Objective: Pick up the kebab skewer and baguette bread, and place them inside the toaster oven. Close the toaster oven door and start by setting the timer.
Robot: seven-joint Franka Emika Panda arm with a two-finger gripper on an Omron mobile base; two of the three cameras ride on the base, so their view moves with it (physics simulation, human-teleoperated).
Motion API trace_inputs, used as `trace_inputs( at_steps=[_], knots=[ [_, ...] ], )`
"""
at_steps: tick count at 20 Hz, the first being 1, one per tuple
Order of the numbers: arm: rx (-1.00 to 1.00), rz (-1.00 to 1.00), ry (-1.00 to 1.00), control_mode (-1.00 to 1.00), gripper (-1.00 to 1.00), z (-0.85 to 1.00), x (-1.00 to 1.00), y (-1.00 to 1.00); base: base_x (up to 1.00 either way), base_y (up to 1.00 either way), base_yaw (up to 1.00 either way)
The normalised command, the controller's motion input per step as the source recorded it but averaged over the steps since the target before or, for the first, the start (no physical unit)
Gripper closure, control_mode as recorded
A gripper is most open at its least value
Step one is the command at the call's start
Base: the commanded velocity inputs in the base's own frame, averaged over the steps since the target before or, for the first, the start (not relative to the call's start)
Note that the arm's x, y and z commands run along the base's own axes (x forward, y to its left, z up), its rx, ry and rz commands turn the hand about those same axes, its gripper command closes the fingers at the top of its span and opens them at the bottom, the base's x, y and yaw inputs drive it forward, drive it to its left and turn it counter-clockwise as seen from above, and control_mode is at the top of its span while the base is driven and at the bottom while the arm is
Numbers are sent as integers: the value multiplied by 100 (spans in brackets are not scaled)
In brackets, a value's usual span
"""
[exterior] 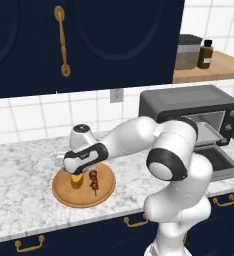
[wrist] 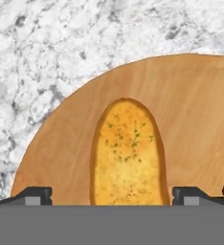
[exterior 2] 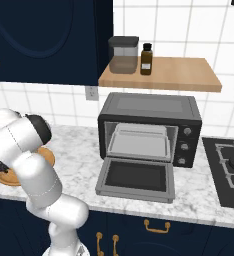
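Bright, even rendered light; soft faint shadows, slightly coarse, no glare.

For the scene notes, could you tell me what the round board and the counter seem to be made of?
Board: looks like wood, matte, with tan streaky grain. Counter: seemingly marble or similar stone, white with grey veining; its polish is unclear.

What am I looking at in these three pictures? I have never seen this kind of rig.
A rendered kitchen with a white robot arm on a driving base. Two pictures come from base cameras behind the arm; the third looks along its two-finger gripper. On the marble counter lies a round wooden board carrying a golden oval baguette bread and a kebab skewer of dark red chunks. The gripper hangs open, a fingertip on either side of the bread, holding nothing. To the right stands a dark grey toaster oven, its glass door dropped open.
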Motion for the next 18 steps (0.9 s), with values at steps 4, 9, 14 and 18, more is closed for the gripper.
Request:
trace_inputs(
  at_steps=[4, 9, 14, 18],
  knots=[
    [0, 0, 1, -100, -100, -35, 0, 0, 0, 0, 0],
    [0, 0, 0, -100, -100, -24, 0, 0, 0, 0, 0],
    [0, 0, 1, -100, -100, -21, 0, 0, 0, 0, 0],
    [0, 0, 0, -100, -100, -5, -15, -6, 0, 0, 0]
  ],
)
